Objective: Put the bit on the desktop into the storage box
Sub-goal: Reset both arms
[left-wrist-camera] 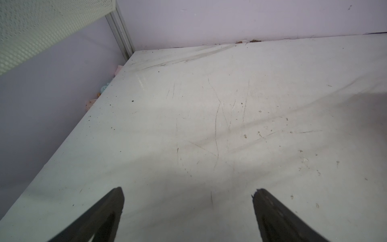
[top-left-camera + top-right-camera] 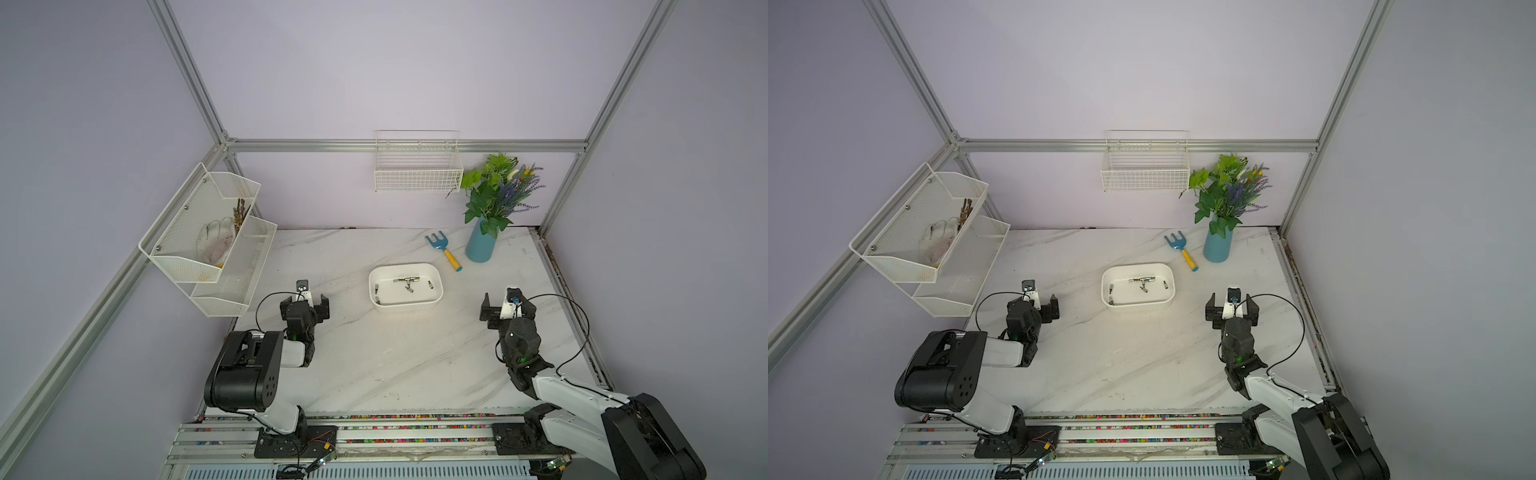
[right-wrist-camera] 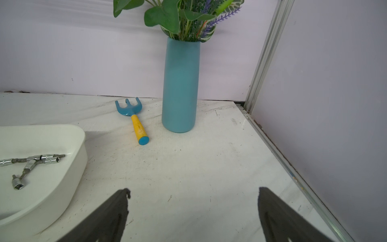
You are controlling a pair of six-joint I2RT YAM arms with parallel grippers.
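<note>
1. The bits (image 2: 406,279) lie inside the storage box (image 2: 407,306). A joined metal row rests toward its far wall, and a few short pieces are scattered over its floor. The right wrist view shows the same row (image 3: 34,159) well below the rim.
2. No bit can be made out on the desktop (image 2: 374,353) around the storage box in any view, so the task reads as complete. A piece hidden under an arm cannot be ruled out.
3. The left gripper (image 2: 305,300) hangs to the left of the storage box and slightly nearer the robot, well apart from it. Its jaws are spread wide and hold nothing, and only bare surface shows between them in the left wrist view (image 1: 188,189).
4. The right gripper (image 2: 507,305) hangs on the opposite side of the storage box, also well apart. It is likewise spread and empty (image 3: 193,189).
5. Hazard: the storage box looks light and shallow. A sweep by either arm toward it would likely shove or tip it and spill bits back out.
6. Hazard: beyond the storage box on the right stand a garden fork (image 2: 444,251) and a tall vase (image 2: 481,245). A forward reach by the right arm could topple the vase.
</note>
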